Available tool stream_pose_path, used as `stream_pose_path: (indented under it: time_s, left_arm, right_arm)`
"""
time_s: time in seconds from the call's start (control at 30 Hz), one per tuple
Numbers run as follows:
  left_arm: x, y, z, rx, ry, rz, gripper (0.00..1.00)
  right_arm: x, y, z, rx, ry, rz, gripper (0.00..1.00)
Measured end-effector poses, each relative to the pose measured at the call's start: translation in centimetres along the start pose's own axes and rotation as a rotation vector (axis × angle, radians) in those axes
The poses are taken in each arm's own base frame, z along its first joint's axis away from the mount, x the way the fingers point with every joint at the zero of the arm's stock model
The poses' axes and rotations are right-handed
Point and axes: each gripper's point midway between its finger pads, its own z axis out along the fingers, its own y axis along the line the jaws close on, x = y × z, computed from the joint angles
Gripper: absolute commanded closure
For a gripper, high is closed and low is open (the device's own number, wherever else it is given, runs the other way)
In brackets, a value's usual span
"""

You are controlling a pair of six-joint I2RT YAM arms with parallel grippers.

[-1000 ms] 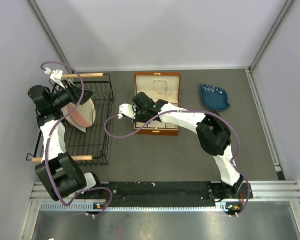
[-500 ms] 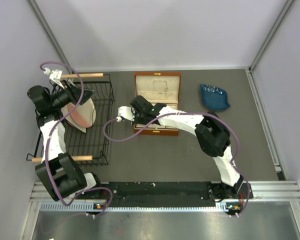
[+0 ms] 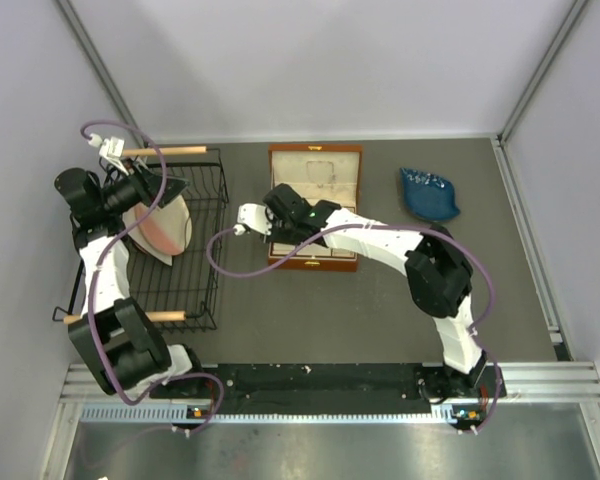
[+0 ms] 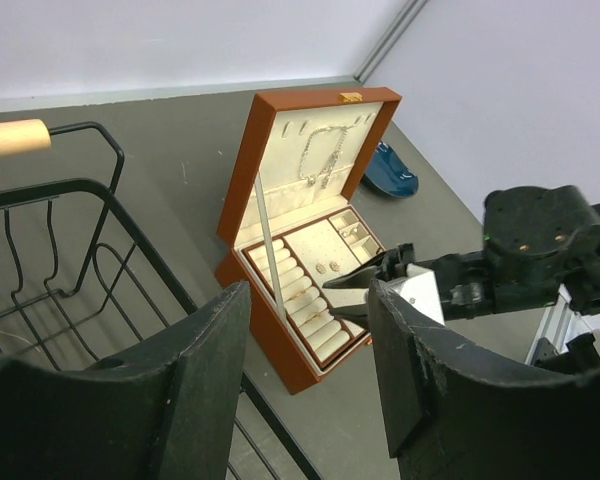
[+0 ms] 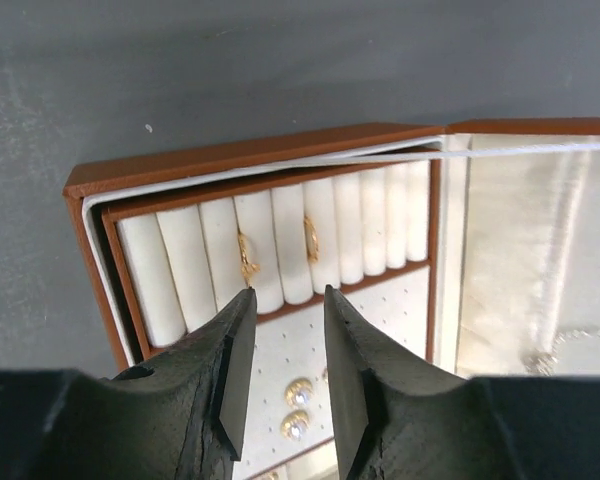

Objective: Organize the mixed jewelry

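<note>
Right gripper (image 5: pixel 287 295), jaws slightly parted and empty, hovers over the box (image 5: pixel 230 155) ring rolls. Both gold rings (image 5: pixel 247 258) sit slotted just above its tips, mid-frame. The necklace (image 5: pixel 570 340) hangs in the lid, lower right. Left gripper (image 4: pixel 308 290), parted and empty, is well apart.

The dark grey table (image 3: pixel 380 310) carries an open brown wooden jewelry box (image 3: pixel 316 150) directly beneath the right gripper (image 5: pixel 285 295). A black wire basket (image 3: pixel 202 296) sits under the left gripper (image 4: pixel 308 300), and a blue dish (image 3: pixel 428 195) lies well off to the right gripper's right.
</note>
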Motion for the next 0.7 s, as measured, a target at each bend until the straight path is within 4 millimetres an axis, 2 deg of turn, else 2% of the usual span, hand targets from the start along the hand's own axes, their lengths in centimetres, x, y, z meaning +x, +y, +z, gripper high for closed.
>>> stream_pose_path:
  time_s: [0.23,0.33,0.4,0.5,0.57,0.67,0.7]
  left_arm:
    - [-0.3,0.4,0.2,0.001,-0.003,-0.013,0.44]
    - [-0.6,0.1,0.8,0.005,-0.006,-0.01,0.43]
    - [-0.8,-0.3,1.5,0.014,-0.003,-0.002,0.42]
    - [-1.3,-1.2,2.9,0.028,0.004,0.024,0.41]
    - [-2.1,-2.1,4.0,0.044,0.007,0.062,0.4]
    - [-2.8,-2.9,5.6,0.064,0.011,0.096,0.39]
    - [-2.9,-3.0,6.1,0.067,0.012,0.103,0.39]
  right_arm:
    - [-1.3,-2.0,-3.6,0.056,-0.044,0.049,0.65]
    - [-1.2,-3.3,-5.0,0.086,-0.058,0.107,0.57]
    - [-0.7,-4.8,-6.2,0.113,-0.068,0.166,0.44]
    - [1.3,-8.1,-8.1,0.171,-0.072,0.276,0.35]
    - [3.4,-11.2,-9.9,0.227,-0.079,0.367,0.28]
    - [6.6,-15.2,-12.9,0.314,-0.091,0.495,0.06]
    - [7.7,-16.3,-13.9,0.342,-0.095,0.533,0.02]
